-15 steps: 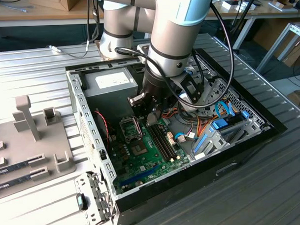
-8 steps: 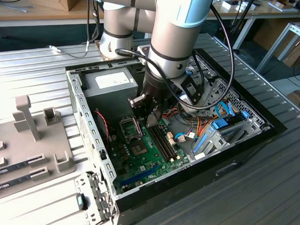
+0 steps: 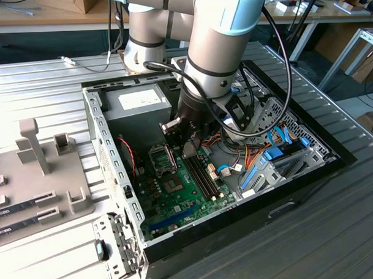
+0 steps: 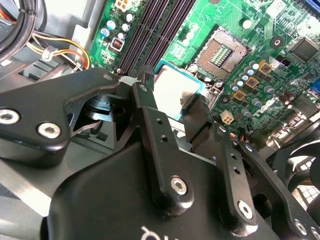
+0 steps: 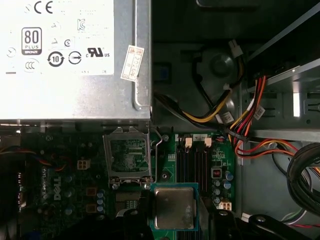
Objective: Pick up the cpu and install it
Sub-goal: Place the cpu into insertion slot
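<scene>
Ribbed metal table (image 3: 337, 232), dark and grooved. Grey, smooth, round-jointed arm (image 3: 223, 40) reaches down into the open black case (image 3: 238, 218), a sheet-metal box with perforated silver inner walls.

Inside the case:
- **Power supply:** a boxy brushed-silver power supply (image 3: 139, 103) with a white label.
- **Board:** a flat green motherboard (image 3: 176, 198) studded with small round capacitors.
- **Wiring:** a tangle of orange, blue, red and yellow cables (image 3: 260, 155) on the exterior view's right.

Matte grey moulded fixture (image 3: 47, 181) sits on the table at the exterior view's left, with upright posts and slots. Dark memory sticks (image 3: 20, 206) lie in two of them.

On the board, long black memory slots (image 5: 194, 165) run parallel. The socket (image 5: 129, 157) is a square metal frame just beside them, and the second wrist view shows its contact field (image 4: 225, 50) bare.

The exterior view gives the gripper (image 3: 188, 142) low over the board near the socket (image 3: 162, 157), its load hidden by the arm. In both wrist views the cpu (image 4: 172, 90) is a flat square with a dull silver lid and a thin teal-green rim. It is held roughly level above the board, just beside the socket and not in it. The first wrist view looks straight down on the cpu (image 5: 174, 207) next to the memory slots.

Black, angular, bolted fingers (image 4: 147, 107) are clamped on opposite edges of the cpu.
</scene>
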